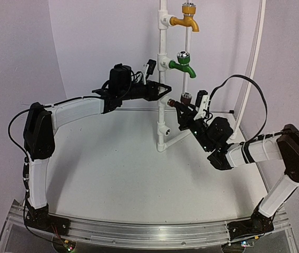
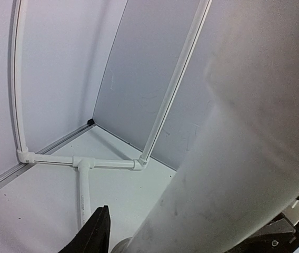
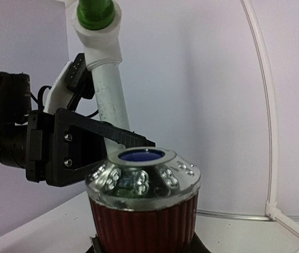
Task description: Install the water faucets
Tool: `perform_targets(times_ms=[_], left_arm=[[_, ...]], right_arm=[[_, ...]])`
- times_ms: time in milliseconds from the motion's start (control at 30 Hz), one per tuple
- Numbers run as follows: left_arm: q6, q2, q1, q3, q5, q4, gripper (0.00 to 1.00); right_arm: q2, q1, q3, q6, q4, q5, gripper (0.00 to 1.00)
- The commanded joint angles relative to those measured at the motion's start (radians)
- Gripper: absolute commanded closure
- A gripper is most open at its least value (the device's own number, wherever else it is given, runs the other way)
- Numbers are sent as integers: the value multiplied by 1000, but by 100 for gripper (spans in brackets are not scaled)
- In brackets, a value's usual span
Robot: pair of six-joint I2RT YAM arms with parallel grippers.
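Observation:
The white pipe stand [image 1: 161, 79] rises at the table's middle back. A green faucet [image 1: 183, 62] sits in its middle socket, and its green stem [image 3: 96, 11] shows at the top of the right wrist view. My right gripper [image 1: 183, 109] is shut on the dark brown faucet [image 1: 185, 98], holding it just right of the stand's lower socket; I cannot tell whether it is seated. Close up, its silver cap [image 3: 143, 176] tops a ribbed red-brown body above my right gripper [image 3: 144, 246]. My left gripper [image 1: 164, 90] is shut on the stand's pipe [image 2: 233, 174], one black finger [image 2: 94, 234] beside it.
A yellow-orange faucet [image 1: 185, 21] sits in the stand's top socket. A thin curved white tube [image 1: 255, 52] arches at the back right, and white floor pipes [image 2: 83, 163] run along the wall corner. The stand's foot [image 1: 162, 143] rests on the white table.

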Motion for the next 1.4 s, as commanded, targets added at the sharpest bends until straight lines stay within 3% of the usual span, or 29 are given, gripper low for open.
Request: perform_targets(times_ms=[0,200,467,600,833,1100,1367], left_arm=[[-170,4,-75,-16,-23,-74,100],[-205,4,-96,-14,-26,-74,100],[-248,-23,-122,-37,-50,-74,100],[-266,-21,-146,-24,-33,-74,100],[-270,-32,-173,-37,-4,-70,100],[-257,-60,-180,-89,-15,-70,91],[-175,-90,-188,-127,18,-81,100]], right_arm=[[23,4,65,209,-190,148,100],[-24,5,92,377,-353,118,100],[-72,5,107,477,-436,-7,100],[-118,5,144,564,-591,-61,100],[-171,5,133,660,-650,-136,100],[-240,1,83,702,-699,-47,100],[-273,-30,91,804,-755,-199,100]])
